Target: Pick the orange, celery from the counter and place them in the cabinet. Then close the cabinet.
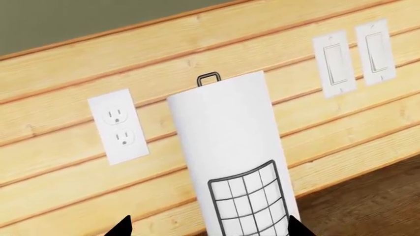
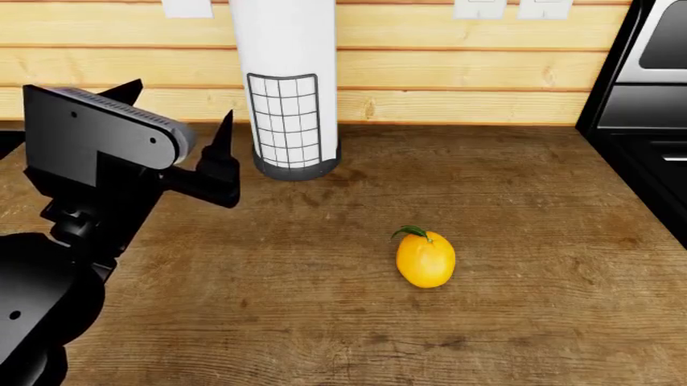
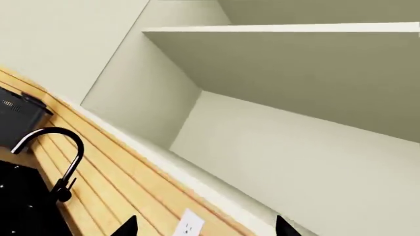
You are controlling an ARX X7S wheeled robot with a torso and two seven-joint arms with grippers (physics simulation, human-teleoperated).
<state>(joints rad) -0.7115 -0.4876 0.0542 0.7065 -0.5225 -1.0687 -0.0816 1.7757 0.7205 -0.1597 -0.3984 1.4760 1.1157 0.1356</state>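
Orange [image 2: 425, 259] low in the middle of the frame, sitting on the brown worktop [image 2: 536, 322], leaf end pointing up the picture. Left gripper [image 2: 220, 161] at mid left, fingers apart, holding nothing, orange down to its right. Paper roll [image 2: 285, 80] behind. Right fingers apart too, aimed at a shelf [image 3: 282, 30].

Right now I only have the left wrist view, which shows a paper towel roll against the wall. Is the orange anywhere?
Observer: Yes. The head view shows the orange lying on the counter, apart from the roll.
Operator: And the celery?
Observer: No view shows it.
Operator: Where does the right arm point?
Observer: Its wrist camera faces pale shelves above a black faucet. The right gripper is open, holding nothing.
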